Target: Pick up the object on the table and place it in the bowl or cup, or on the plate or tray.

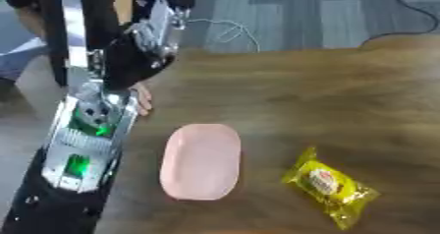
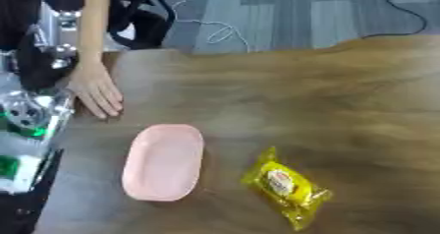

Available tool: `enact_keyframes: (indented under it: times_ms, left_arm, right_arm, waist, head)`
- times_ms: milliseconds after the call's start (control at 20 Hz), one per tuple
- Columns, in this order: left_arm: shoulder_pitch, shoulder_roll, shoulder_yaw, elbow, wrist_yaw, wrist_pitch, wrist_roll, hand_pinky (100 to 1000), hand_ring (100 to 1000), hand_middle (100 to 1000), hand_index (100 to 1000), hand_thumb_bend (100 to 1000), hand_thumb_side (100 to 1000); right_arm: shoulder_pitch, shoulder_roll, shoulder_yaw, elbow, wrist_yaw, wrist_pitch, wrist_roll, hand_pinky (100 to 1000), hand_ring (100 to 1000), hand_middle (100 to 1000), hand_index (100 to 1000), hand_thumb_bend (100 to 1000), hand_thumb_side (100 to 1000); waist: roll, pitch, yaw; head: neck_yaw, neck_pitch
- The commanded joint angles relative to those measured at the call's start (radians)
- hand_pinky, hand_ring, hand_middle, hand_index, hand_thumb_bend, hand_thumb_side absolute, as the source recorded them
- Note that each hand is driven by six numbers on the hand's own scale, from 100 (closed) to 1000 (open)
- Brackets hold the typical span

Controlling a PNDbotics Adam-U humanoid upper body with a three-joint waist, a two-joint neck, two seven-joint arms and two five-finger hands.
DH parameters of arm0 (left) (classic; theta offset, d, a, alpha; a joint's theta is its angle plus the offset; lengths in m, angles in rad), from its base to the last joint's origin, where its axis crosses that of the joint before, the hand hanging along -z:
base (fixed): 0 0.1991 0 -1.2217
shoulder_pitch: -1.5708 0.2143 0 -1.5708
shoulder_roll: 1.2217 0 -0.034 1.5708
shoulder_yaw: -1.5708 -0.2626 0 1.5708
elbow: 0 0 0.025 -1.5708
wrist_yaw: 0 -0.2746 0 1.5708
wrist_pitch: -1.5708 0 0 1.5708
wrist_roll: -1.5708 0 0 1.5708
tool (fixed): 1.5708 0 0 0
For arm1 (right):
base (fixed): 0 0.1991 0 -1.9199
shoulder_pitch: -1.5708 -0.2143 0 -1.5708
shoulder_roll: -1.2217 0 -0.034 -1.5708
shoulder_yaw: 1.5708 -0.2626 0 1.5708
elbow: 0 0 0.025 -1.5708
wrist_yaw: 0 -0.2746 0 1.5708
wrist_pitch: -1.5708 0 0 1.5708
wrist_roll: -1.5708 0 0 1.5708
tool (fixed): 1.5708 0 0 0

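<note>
A: Where the wooden table [image 1: 326,95] spreads out under the camera, what lies on it?

B: A pink oval tray [image 2: 163,161] sits left of the middle, its long side running away from the robot, with nothing in it. Just to its right, apart from it and not touching, a yellow snack packet [image 2: 286,186] lies flat and askew, with a red and white label on its face.

A: And the robot's arms?

B: The left arm [image 1: 82,149] comes up the left edge, silver and black, with green lights showing in its casing. Its left hand [image 1: 159,26] is raised near the table's far left corner, well away from both packet and tray. I cannot tell how its fingers stand; the shape is too muddled. The right hand shows in neither view.

A: Anything else on the table?

B: A person's bare hand [image 2: 96,91] rests on the far left edge, fingers spread and pointing down toward the tray, near it but not touching.
</note>
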Motion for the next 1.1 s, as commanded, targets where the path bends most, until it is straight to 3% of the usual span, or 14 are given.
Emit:
enact_keyframes:
  times_ms: [50, 250, 500, 800, 850, 950, 1100]
  left_arm:
    - [-0.012, 0.082, -0.011, -0.006, 0.013, 0.039, -0.027, 549, 664, 754, 811, 307, 625]
    - [-0.013, 0.276, -0.070, 0.061, 0.031, 0.096, -0.121, 514, 636, 725, 800, 318, 621]
    - [-0.042, 0.436, -0.161, 0.099, 0.048, 0.118, -0.263, 505, 632, 731, 805, 496, 587]
    - [-0.119, 0.517, -0.288, 0.121, 0.072, 0.124, -0.425, 520, 645, 739, 814, 611, 603]
    - [-0.131, 0.521, -0.306, 0.127, 0.075, 0.124, -0.446, 520, 645, 739, 814, 611, 603]
    - [-0.156, 0.517, -0.342, 0.148, 0.072, 0.126, -0.489, 523, 636, 724, 808, 710, 578]
    - [-0.198, 0.493, -0.387, 0.196, 0.053, 0.118, -0.549, 539, 653, 737, 821, 774, 586]
  right_arm:
    - [0.005, -0.024, -0.011, -0.013, 0.016, -0.004, -0.009, 393, 530, 656, 732, 100, 1000]
    - [0.045, -0.052, -0.010, -0.013, 0.050, -0.017, -0.015, 382, 519, 650, 717, 100, 1000]
    - [0.079, -0.075, -0.009, -0.013, 0.090, -0.035, -0.030, 377, 513, 649, 697, 100, 1000]
    - [0.115, -0.092, -0.014, -0.013, 0.132, -0.083, -0.071, 398, 530, 665, 675, 100, 1000]
    - [0.119, -0.094, -0.016, -0.013, 0.138, -0.095, -0.083, 398, 530, 665, 675, 100, 1000]
    - [0.124, -0.097, -0.020, -0.013, 0.152, -0.116, -0.109, 409, 537, 672, 667, 100, 1000]
    - [0.136, -0.101, -0.023, -0.013, 0.173, -0.132, -0.140, 413, 540, 675, 662, 100, 1000]
  waist:
    - [-0.001, -0.016, -0.003]
    - [0.009, -0.012, -0.013]
    - [0.018, -0.015, -0.026]
    - [0.026, -0.027, -0.058]
    - [0.028, -0.029, -0.066]
    - [0.031, -0.037, -0.090]
    - [0.034, -0.049, -0.116]
  head:
    - [-0.006, -0.003]
    - [0.009, 0.031]
    - [0.033, 0.069]
    - [0.071, 0.105]
    - [0.079, 0.109]
    - [0.097, 0.123]
    - [0.103, 0.141]
